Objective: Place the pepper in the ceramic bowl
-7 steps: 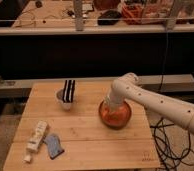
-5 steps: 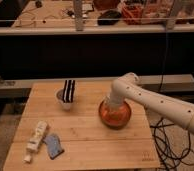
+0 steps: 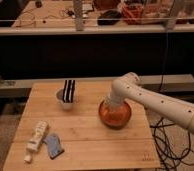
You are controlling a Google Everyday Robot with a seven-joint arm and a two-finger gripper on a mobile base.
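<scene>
On the right half of the wooden table (image 3: 90, 147), ceramic bowl (image 3: 126, 120) upright, mouth upward, round in outline and so without a long axis, in the same spot as in the earlier frames. Lowered into its mouth on the white arm (image 3: 155, 102), gripper (image 3: 111, 107) in an unchanged pose, grip state impossible to tell; pepper not distinguishable inside the bowl, heading and long axis undetermined. Well apart to the left, small pale cup (image 3: 65, 104) holding a black-and-white striped object (image 3: 68, 90); near the front-left corner, white bottle (image 3: 36, 140) and blue-grey object (image 3: 53, 145) just beside each other.
</scene>
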